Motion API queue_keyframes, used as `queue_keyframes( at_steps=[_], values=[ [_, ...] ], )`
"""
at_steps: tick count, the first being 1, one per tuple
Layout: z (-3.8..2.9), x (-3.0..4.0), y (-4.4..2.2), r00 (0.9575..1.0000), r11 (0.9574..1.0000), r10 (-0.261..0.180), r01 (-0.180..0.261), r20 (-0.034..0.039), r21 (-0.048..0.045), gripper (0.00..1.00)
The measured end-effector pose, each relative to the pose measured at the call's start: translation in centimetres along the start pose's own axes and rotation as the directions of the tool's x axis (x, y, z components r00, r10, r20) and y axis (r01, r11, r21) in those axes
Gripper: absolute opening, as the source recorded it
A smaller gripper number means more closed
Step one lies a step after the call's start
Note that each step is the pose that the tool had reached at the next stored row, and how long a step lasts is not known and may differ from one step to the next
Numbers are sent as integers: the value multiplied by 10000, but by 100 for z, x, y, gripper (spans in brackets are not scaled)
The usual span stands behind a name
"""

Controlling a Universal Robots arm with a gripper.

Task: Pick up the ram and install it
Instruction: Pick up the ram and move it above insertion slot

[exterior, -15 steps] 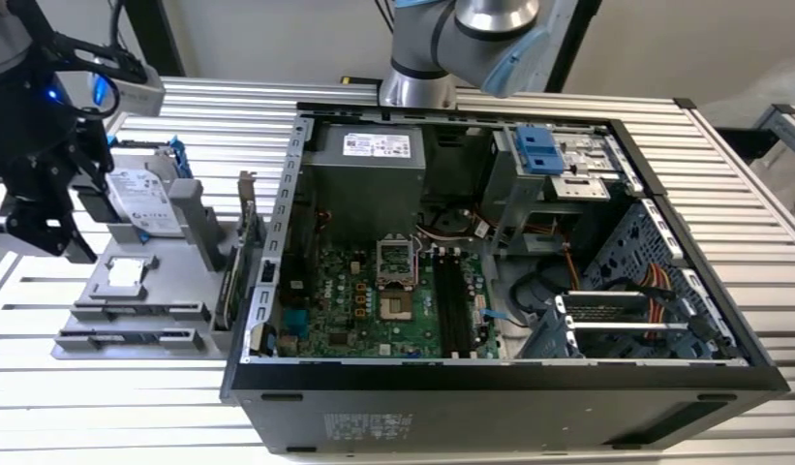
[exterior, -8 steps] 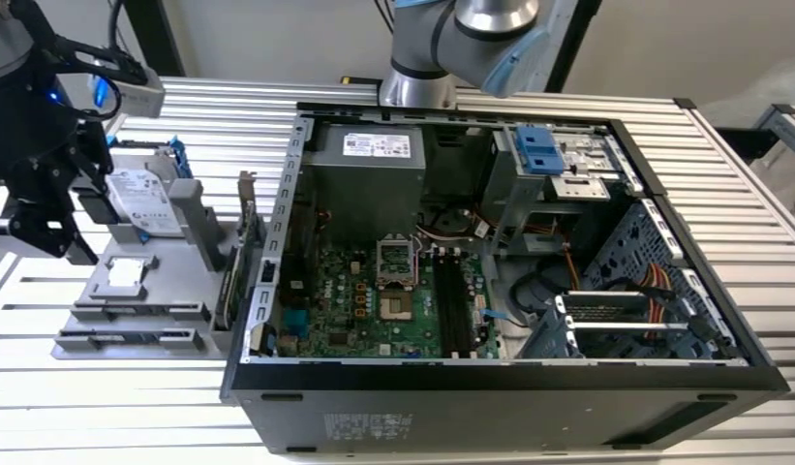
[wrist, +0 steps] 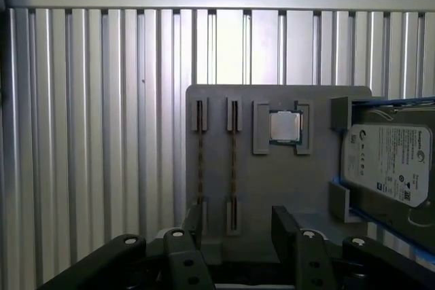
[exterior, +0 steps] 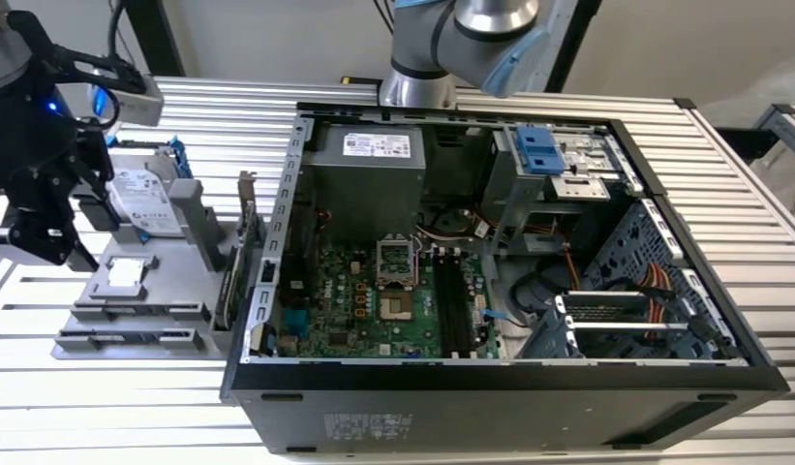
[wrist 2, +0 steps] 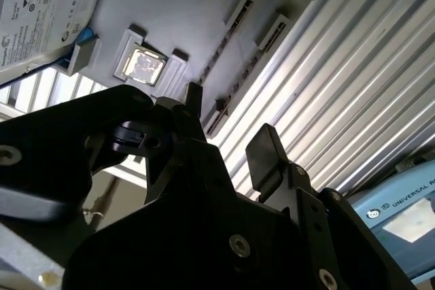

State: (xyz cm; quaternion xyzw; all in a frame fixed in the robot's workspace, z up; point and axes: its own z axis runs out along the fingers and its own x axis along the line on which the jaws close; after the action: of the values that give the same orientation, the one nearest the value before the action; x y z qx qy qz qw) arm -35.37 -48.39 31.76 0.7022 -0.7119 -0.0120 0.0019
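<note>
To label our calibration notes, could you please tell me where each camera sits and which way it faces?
Exterior view: off the arm, high up, looking down on the open case and tray; the arm and gripper show.
First wrist view: on the wrist, facing squarely onto the tray with ram sticks, CPU, drive; both fingers show, apart.
Second wrist view: on the wrist, looking slantwise past the fingers at the tray.
Shared: both wrist views show tray, CPU and drive.

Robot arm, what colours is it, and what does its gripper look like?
The arm is a shiny silver-grey tube with a light blue cap at its joint. The gripper is matt black, with two flat, blocky fingers and small round screws on its body. A blue light glows near it in the exterior view.
</note>
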Motion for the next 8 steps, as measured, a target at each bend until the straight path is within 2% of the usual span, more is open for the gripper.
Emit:
queue_keyframes(
  at_steps=[8],
  values=[
    [29,8,2,9998,9998,199,-199,3,7,100]
  ],
)
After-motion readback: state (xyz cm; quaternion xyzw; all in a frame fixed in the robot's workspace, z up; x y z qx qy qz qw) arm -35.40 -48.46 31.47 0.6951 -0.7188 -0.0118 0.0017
